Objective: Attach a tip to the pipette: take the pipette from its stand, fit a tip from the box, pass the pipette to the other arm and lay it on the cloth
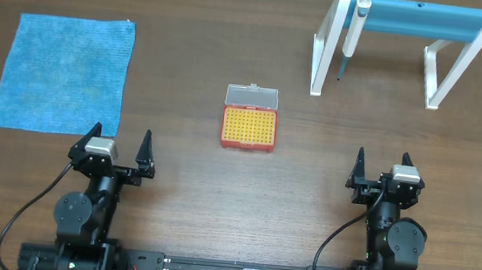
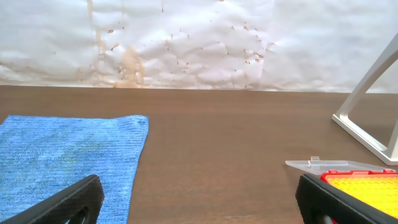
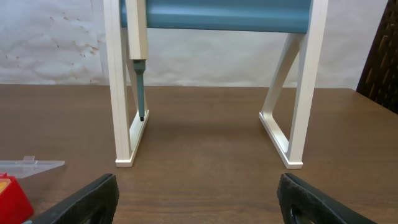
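We list, on the brown wooden surface [image 1: 186, 60], four items and two arms. Item one: the pipette [image 1: 352, 35], at the upper right of the top view, hanging upright with its narrow end down from the left end of the blue crossbar [image 1: 422, 20] of its stand [image 1: 438, 78]. The stand's left white leg [image 1: 320, 54] rises just beside the pipette, on the side facing the frame's centre. Item two: the tip box [image 1: 248, 129], centre frame, orange-red with a yellow rack of tips. Its clear lid [image 1: 252, 95] is folded open toward the upper edge. The box sits well apart from both stand and cloth. Item three: the cloth [image 1: 64, 74], blue, spread flat at the left of the frame. Left end effector [image 1: 121, 131], lower left, just below the cloth's lower right corner, has its fingers spread wide and holds nothing. Right end effector [image 1: 384, 155], lower right, well below the stand, is likewise wide open and holds nothing. Behind the surface we note a creased, stained white backdrop [image 2: 186, 43].
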